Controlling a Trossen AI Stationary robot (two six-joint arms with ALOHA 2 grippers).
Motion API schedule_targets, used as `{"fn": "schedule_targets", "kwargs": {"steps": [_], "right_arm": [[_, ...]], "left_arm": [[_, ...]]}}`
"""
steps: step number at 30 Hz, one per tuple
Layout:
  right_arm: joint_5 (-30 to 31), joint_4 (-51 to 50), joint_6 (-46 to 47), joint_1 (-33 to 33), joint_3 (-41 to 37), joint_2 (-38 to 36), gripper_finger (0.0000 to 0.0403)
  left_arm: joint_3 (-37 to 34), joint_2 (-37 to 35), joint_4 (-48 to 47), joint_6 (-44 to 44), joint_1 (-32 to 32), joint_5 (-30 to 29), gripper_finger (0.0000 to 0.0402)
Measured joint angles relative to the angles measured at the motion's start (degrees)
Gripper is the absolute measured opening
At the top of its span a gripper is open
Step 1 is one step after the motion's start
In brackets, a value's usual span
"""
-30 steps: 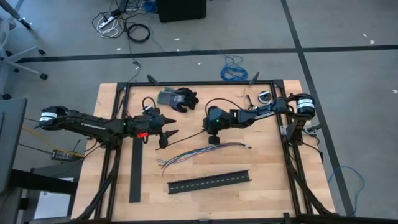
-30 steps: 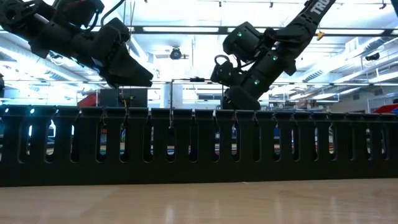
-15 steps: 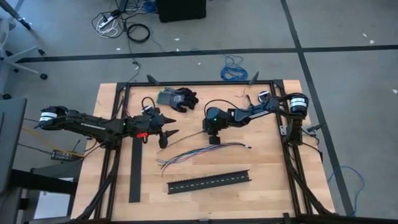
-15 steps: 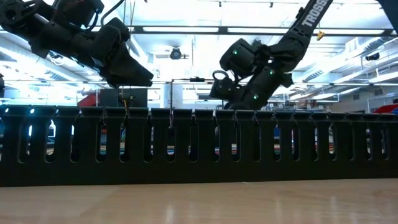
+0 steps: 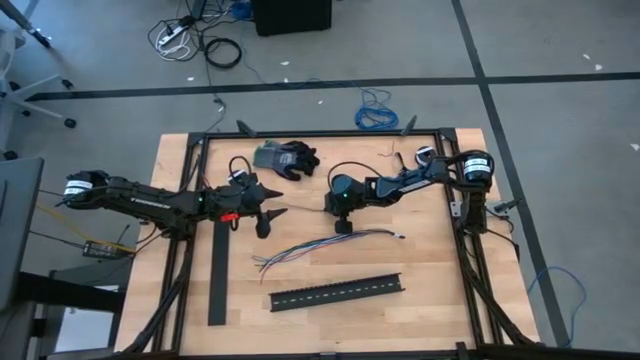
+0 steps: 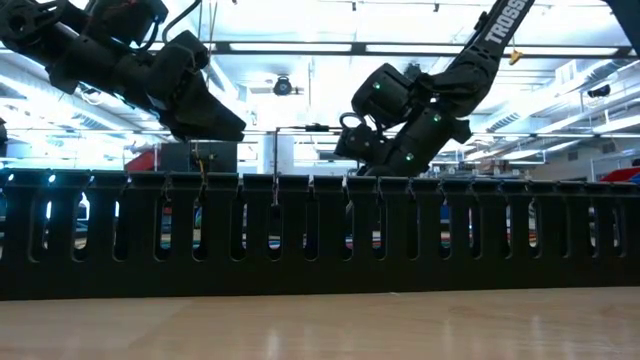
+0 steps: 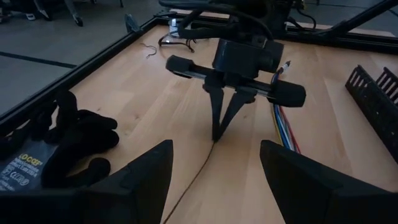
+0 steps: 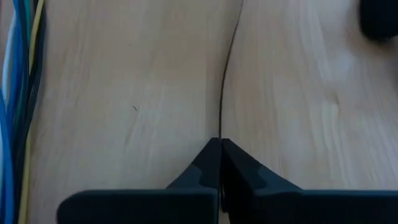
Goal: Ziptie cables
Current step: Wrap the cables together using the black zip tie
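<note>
Since a second ago, right tool (image 5: 341,226) has pinched shut on the thin black zip tie (image 8: 222,93) at mid-desk (image 5: 440,270); cables (image 5: 330,243) lie just near of it. Left tool (image 5: 268,222) hovers left, fingers parted, empty.

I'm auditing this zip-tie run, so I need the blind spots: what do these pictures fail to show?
- Low view: the slotted channel blocks the tabletop, the cables and the tip of the right pincer.
- Right wrist view: the cables are cut off by the picture's edge.
- High view: the thin black strand is too fine to identify.
- Left wrist view: that strand's near end leaves the frame.
</note>
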Motion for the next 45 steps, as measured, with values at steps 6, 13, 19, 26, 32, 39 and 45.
{"fn": "schedule_targets", "kwargs": {"steps": [6, 13, 19, 26, 32, 39, 45], "right_arm": [[-1.2, -4.7, 0.1, 0.8, -0.4, -5.7, 0.0001], [-8.9, -15.1, 9.0, 0.2, 1.4, -15.5, 0.0], [-11.5, -11.7, 23.8, 0.3, 2.0, -19.7, 0.0], [-12.4, -6.9, 34.1, 1.8, 1.9, -19.4, 0.0], [-10.8, -1.8, 39.4, 2.5, 2.0, -18.3, 0.0], [-11.4, -1.7, 39.5, 2.4, 2.0, -18.0, 0.0], [-12.1, -1.8, 39.5, 2.8, 2.0, -18.0, 0.0]], "left_arm": [[0.0, 0.0, 0.4, 0.0, 0.0, -0.3, 0.0236], [0.0, 0.0, 4.7, 3.2, -0.2, 7.6, 0.0236], [0.0, 0.1, 10.5, 17.8, -2.8, 8.2, 0.0236], [1.9, 3.0, 16.0, 26.9, -3.9, 6.0, 0.0236], [5.8, 10.6, 15.6, 28.9, -3.9, 5.9, 0.0236], [11.3, 20.9, 12.8, 30.3, -3.9, 4.7, 0.0236], [14.7, 24.3, 12.7, 32.9, -4.5, -0.5, 0.0235]]}}
